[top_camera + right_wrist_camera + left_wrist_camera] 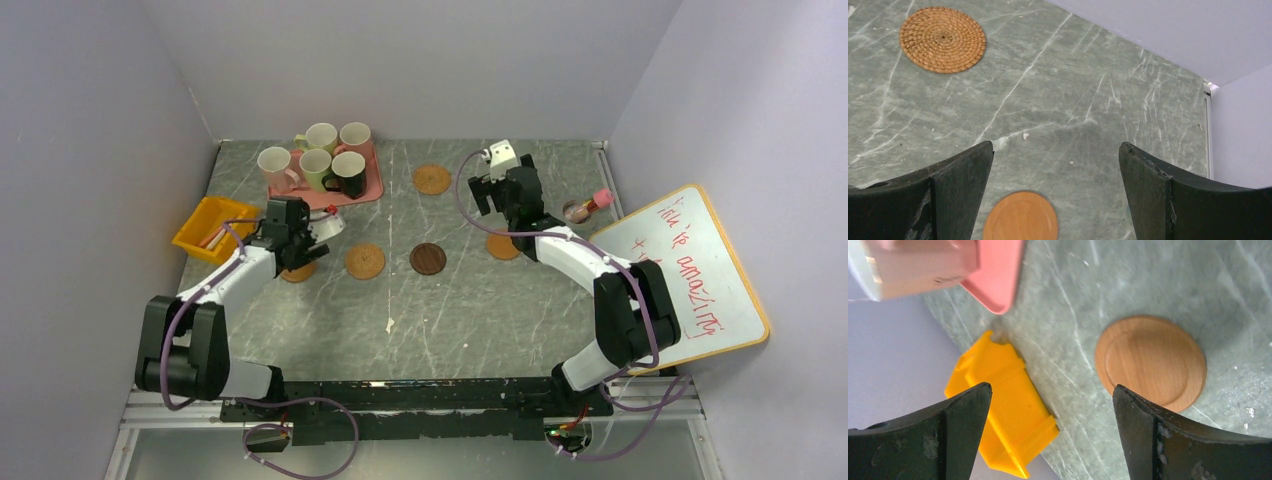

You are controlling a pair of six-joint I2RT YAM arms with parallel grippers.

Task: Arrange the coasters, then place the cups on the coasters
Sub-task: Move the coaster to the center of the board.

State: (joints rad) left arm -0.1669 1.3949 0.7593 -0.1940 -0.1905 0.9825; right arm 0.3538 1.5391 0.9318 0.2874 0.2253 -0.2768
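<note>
One smooth coaster (1150, 362) beneath wide-apart left tool (1052, 386), another coaster (1020, 216) beneath wide-apart right tool (1055, 144).

Top camera: fixed high behind the arm bases (215, 375), facing down and forward, far enough off to take in the whole bench (470, 310).

Left wrist camera: close above the bench, looking down past the left gripper (1052, 392) at a smooth coaster (1150, 362), a bin (1003, 410) and a tray (998, 280) corner.

Right wrist camera: farther off, angled toward the bench's far right corner past the right gripper (1056, 150). Its woven coaster (942, 39) also shows in the top view.
</note>
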